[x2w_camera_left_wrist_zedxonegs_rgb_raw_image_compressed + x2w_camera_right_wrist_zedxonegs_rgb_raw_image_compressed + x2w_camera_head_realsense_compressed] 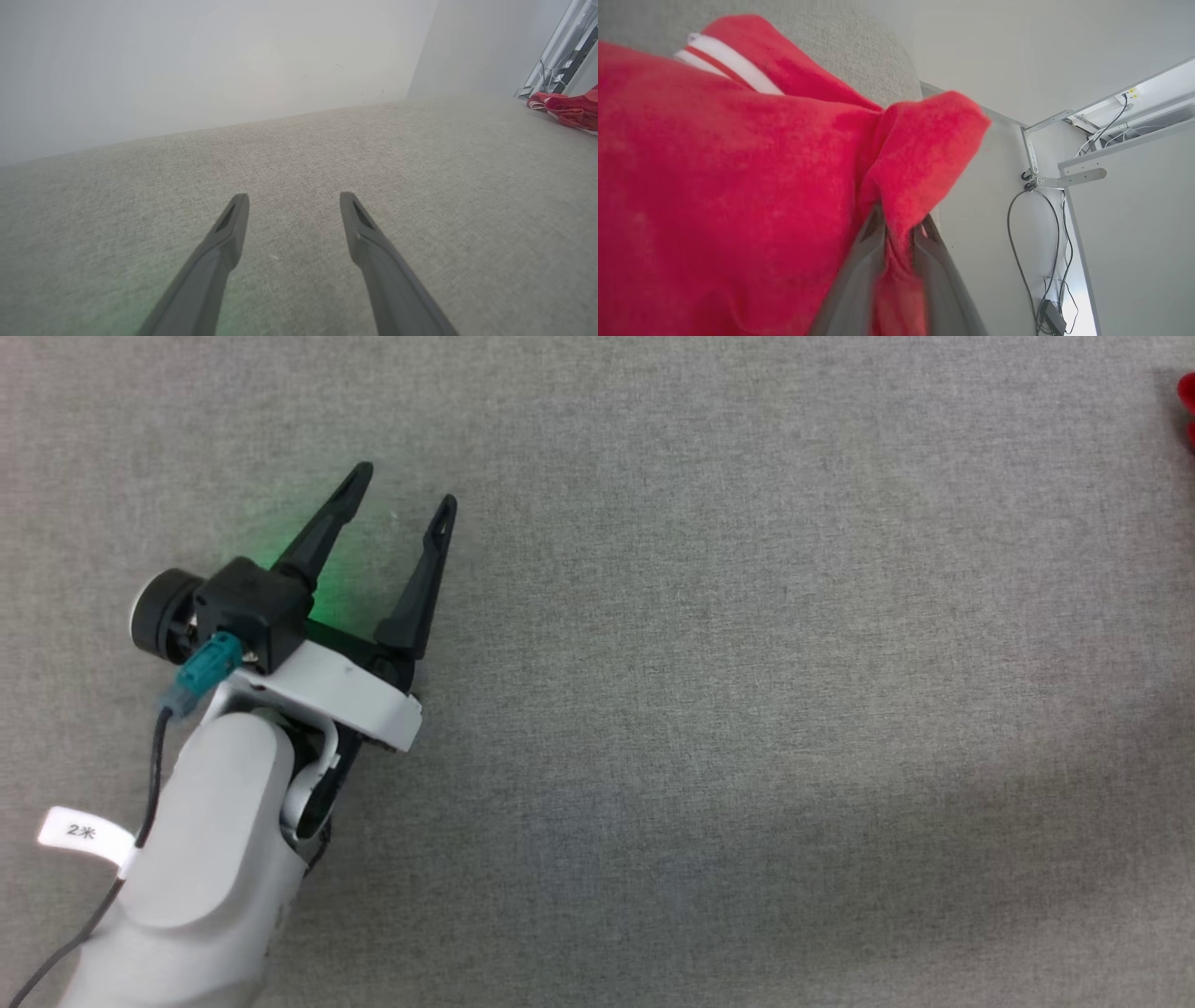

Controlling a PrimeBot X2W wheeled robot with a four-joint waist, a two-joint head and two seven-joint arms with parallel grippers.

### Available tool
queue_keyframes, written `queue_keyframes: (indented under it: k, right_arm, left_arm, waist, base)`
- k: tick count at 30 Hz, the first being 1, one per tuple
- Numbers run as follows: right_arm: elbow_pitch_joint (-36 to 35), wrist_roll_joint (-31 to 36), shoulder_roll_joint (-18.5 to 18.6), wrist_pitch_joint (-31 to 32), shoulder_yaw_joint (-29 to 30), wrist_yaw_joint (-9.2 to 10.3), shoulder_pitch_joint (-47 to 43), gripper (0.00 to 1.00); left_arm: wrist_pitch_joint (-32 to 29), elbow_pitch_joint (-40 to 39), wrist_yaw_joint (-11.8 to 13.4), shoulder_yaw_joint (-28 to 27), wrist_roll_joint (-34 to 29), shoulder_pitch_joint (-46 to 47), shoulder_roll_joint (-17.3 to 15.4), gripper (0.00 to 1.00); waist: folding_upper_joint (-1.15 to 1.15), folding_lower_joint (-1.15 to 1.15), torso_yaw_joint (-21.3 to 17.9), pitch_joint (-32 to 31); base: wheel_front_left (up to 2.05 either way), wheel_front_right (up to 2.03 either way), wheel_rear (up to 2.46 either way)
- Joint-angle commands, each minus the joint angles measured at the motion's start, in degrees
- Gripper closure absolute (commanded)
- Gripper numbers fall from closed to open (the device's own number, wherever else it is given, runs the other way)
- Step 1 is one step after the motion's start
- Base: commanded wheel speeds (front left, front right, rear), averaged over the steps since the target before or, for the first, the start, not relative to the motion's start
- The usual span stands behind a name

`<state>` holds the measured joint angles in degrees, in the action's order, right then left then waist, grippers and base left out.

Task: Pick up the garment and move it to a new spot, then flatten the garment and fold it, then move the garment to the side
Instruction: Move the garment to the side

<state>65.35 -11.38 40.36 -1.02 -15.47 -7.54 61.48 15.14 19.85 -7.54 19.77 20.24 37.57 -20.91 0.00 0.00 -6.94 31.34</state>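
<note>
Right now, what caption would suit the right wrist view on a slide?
Right end effector pinching a fold of the red garment, grey fabric surface behind.

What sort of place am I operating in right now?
Likely a lab or test room: a grey fabric-covered work surface, a bare white wall behind it, and a metal frame with loose cables beside it.

One red garment (714, 186), two pincers (404, 488) (900, 223)

The garment (714, 186), a bright red, fuzzy jersey with a white, red-striped trim band, lies bunched near the desk's (859, 42) right edge, with one fold pinched between the right tool's (900, 224) fingers.
</note>
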Motion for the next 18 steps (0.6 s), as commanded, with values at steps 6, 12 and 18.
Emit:
queue_keyframes:
  k: [6, 12, 18]
  right_arm:
    - [3.24, 2.76, -1.7, -2.52, 2.04, 0.12, 2.55, 0.0]
    - [4.66, 4.09, -2.98, -4.94, 2.9, 0.12, 3.17, 0.0]
    - [4.67, 2.09, -5.24, -8.68, 3.15, 0.12, 2.13, 0.0]
  left_arm:
    - [-0.05, 0.62, 0.13, -0.56, 0.75, -1.11, -0.54, 0.0]
    - [-0.05, 0.38, 0.13, -1.81, 1.65, -2.81, -0.76, 0.0]
    - [-0.05, -0.11, 0.13, -4.04, 2.03, -5.71, -1.07, 0.0]
  waist:
    - [0.0, 0.0, 0.62, -1.49]
    - [0.0, 0.0, 1.02, -4.29]
    - [0.0, 0.0, 1.68, -8.1]
  base:
    - [0.0, 0.0, 0.0]
    - [0.0, 0.0, 0.0]
    - [0.0, 0.0, 0.0]
